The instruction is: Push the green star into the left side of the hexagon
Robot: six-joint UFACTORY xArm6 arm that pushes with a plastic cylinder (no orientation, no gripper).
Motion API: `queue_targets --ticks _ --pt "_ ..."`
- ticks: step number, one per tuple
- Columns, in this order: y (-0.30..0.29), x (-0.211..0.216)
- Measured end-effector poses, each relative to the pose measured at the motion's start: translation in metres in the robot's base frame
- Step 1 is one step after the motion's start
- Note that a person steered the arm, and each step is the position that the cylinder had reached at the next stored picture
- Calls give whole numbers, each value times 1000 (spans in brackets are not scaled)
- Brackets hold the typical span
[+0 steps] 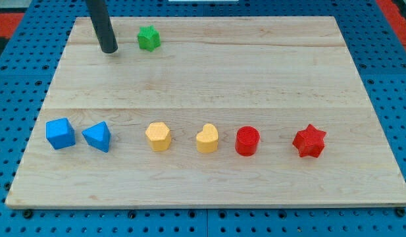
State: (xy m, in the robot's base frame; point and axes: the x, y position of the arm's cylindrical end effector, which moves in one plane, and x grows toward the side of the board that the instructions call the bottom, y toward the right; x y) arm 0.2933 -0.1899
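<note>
The green star (149, 38) lies near the view's top left on the wooden board (209, 79). My tip (109, 49) rests on the board just left of the star, a small gap apart. The yellow hexagon (158, 136) sits in the lower row, well below the star and slightly right of it.
The lower row holds, from left to right, a blue cube (60, 133), a blue triangular block (97, 136), the hexagon, a yellow heart (206, 138), a red cylinder (247, 141) and a red star (309, 141). A blue pegboard (387, 66) surrounds the board.
</note>
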Motion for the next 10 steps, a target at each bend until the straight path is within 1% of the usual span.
queue_targets --ticks 1,2,3,4,5,6,7,8,9,10 --pt "7 -22" --pt "72 -45" --pt "135 -39" --pt "143 -12" --pt "168 -54" --pt "213 -47" --pt "224 18" --pt "159 33" --pt "116 39" --pt "104 40"
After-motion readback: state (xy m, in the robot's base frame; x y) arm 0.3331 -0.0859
